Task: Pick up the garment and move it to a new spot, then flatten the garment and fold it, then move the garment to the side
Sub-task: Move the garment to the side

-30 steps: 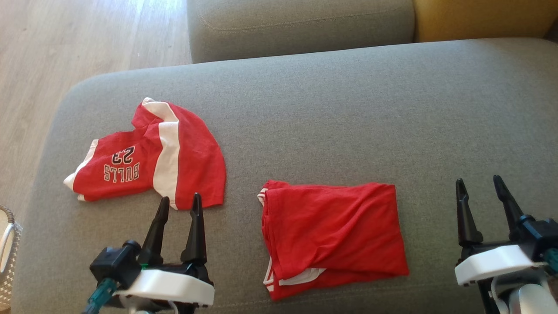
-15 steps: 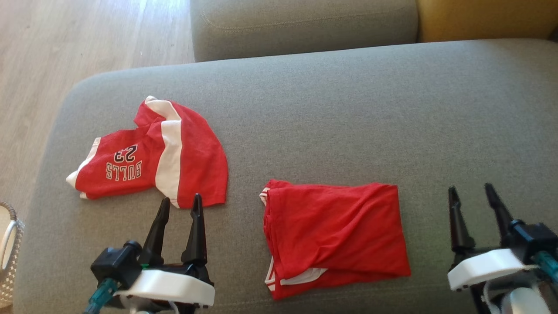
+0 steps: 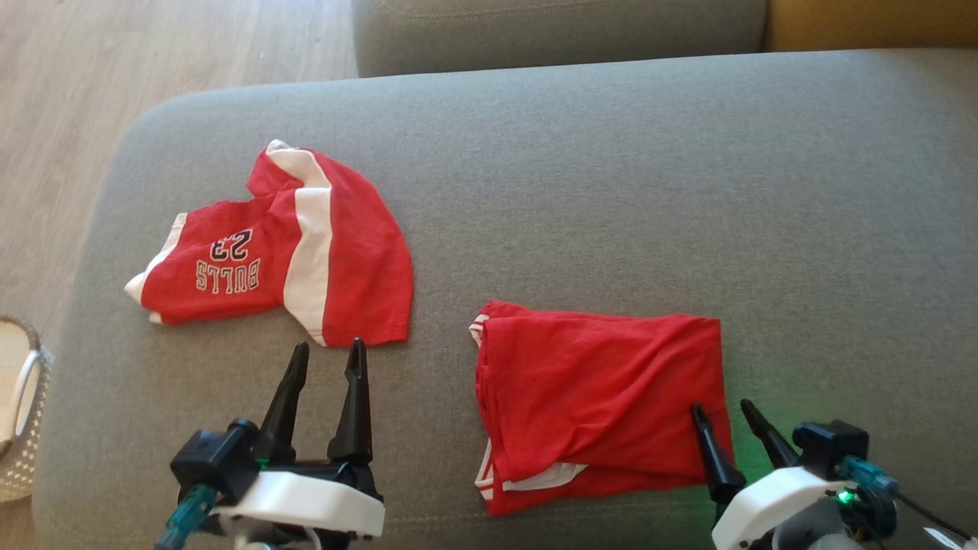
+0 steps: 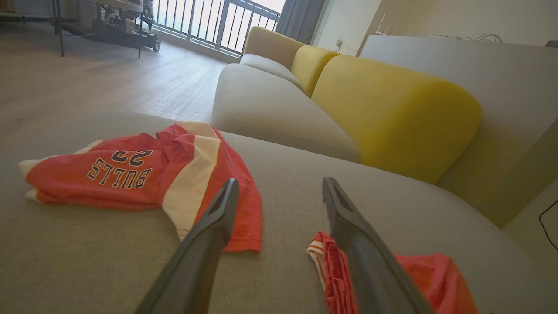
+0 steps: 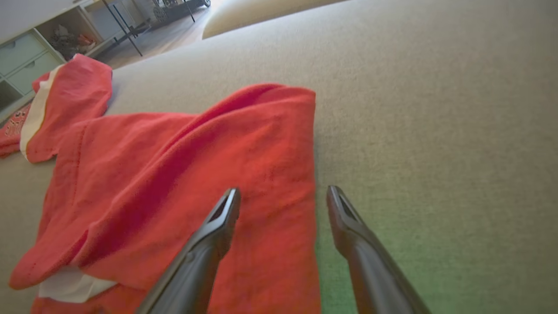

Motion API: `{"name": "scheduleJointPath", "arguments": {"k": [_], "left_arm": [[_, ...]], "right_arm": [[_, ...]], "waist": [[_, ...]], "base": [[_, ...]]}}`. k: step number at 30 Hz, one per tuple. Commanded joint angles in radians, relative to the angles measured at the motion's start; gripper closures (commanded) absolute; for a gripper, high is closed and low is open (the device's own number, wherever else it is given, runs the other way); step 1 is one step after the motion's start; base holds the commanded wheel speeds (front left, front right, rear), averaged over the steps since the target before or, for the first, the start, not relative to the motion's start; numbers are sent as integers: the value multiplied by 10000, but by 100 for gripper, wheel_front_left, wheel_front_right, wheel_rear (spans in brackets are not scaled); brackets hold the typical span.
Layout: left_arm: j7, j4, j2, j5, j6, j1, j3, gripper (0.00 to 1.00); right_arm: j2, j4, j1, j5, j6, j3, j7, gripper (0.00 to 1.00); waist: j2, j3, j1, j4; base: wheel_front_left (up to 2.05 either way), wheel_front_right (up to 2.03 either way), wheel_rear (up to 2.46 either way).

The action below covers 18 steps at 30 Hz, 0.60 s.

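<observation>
**A:** Where does the folded red garment [image 3: 596, 397] sit against the right pincer [image 3: 721, 407]?

**B:** It lies in the lower middle of the head view, flat on the grey sofa seat [image 3: 611, 191]. The right pincer is at the lower right, at the garment's lower right corner, with its fingers apart and nothing between them. In the right wrist view one finger is over red cloth and the other over bare seat, and the garment's edge runs up between them. I cannot tell whether a fingertip touches the cloth.

**A:** And the left pincer [image 3: 329, 344]?

**B:** It is at the lower left, also spread and empty. Its tips are just below the hem of the Bulls jersey [image 3: 306, 244], which lies in the left of the frame, well apart from the folded garment.

**A:** What is hard to make out?

**B:** The folding hides what kind of garment it is. Only white trim shows at its left corners. The right pincer's white body is cut off by the bottom edge, and a pale woven basket [image 3: 23, 412] is cut off by the left edge. In the right wrist view a red piece with a white stripe sits at the upper left. I cannot say whether it belongs to the jersey.

**A:** What differs from a second ago?

**B:** The camera has shifted a little, so both garments only seem to have moved. The right pincer really has moved. It was high at the right edge, well clear of the garment, and is now lower and further left, at the corner. A green glow now falls on the seat beside it. The left pincer is about where it was.
</observation>
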Motion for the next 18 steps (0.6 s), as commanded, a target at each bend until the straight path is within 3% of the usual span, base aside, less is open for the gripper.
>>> {"name": "scheduleJointPath", "arguments": {"k": [1, 18], "left_arm": [[-53, -292, -32, 118, -107, -529, 253, 0], [-53, -342, -32, 221, -161, -801, 228, 0]], "right_arm": [[-42, 49, -580, 35, 69, 300, -164, 0], [-42, 1976, -1819, -164, 69, 251, -572, 0]], "waist": [[0, 96, 0, 128], [0, 687, 0, 541]], "base": [[0, 0, 0], [0, 0, 0]]}}
